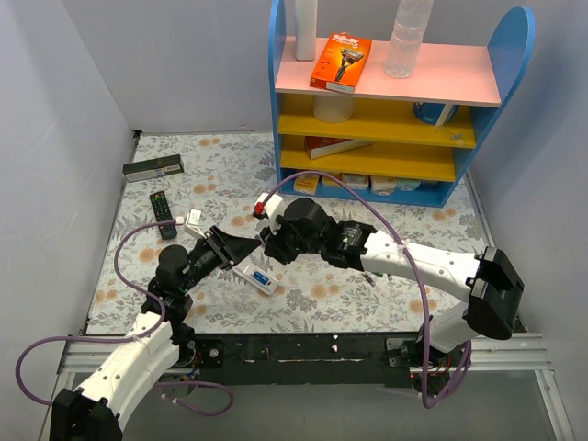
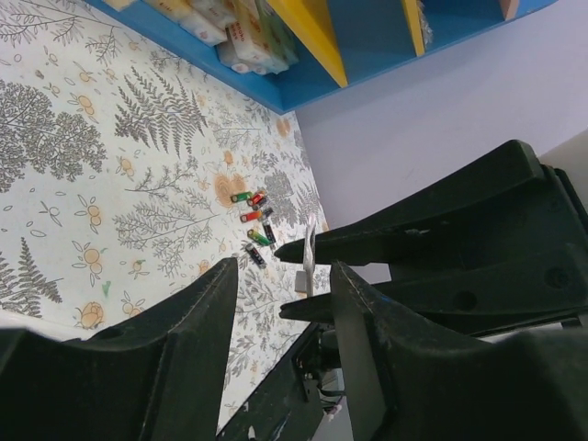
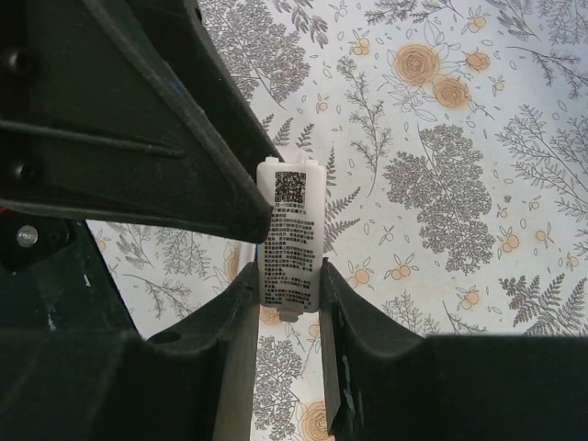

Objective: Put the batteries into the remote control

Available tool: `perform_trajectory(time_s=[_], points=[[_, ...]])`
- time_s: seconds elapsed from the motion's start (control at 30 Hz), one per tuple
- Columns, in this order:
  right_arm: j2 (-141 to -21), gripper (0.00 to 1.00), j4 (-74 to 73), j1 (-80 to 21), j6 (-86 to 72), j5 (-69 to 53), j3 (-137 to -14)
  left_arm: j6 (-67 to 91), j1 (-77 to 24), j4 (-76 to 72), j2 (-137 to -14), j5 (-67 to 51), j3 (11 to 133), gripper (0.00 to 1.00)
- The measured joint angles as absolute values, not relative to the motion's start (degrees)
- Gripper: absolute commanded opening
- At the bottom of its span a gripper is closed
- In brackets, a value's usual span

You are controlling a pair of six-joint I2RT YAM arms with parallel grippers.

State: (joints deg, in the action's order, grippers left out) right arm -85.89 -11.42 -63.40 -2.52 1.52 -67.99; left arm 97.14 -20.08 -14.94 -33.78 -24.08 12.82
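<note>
Saw right gripper (image 3: 287,277) clamped on thin white labelled part (image 3: 292,230). Found left gripper (image 2: 285,269) partly open, empty, beside it. Spotted remote (image 1: 255,277) lying on surface (image 1: 367,296); batteries (image 2: 255,223) clustered apart.

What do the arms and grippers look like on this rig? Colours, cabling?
Left arm and right arm: white links, black joint housings, and a loose purple cable looping along each. Left gripper and right gripper: matte black, two tapered wedge fingers.
</note>
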Motion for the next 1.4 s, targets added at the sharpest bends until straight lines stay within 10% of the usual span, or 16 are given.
perform_trajectory(time_s=[0.23, 0.47, 0.6, 0.77, 1.4], points=[[-84.66, 0.1, -8.49, -63.46, -2.55, -1.74, -65.8, 99.46, -20.08, -17.47, -34.52, -24.25, 12.82, 0.36], [-83.64, 0.12, -7.22, -63.77, -2.48, -2.83, -63.77, 101.62, -20.08, -18.92, -35.7, -24.51, 12.82, 0.0], [-82.72, 0.16, -5.74, -63.77, -2.24, -2.98, -62.26, 102.98, -20.21, -18.37, -35.92, -24.4, 13.23, 0.0], [-79.29, 0.46, -0.69, -63.77, -2.07, -2.92, -57.8, 106.69, -20.56, -16.6, -35.35, -23.92, 13.82, 0.0], [-67.26, 0.57, 13.96, -63.75, -0.47, -2.13, -45.67, 114.48, -20.32, -16.99, -33.17, -19.09, 10.41, 0.0]])
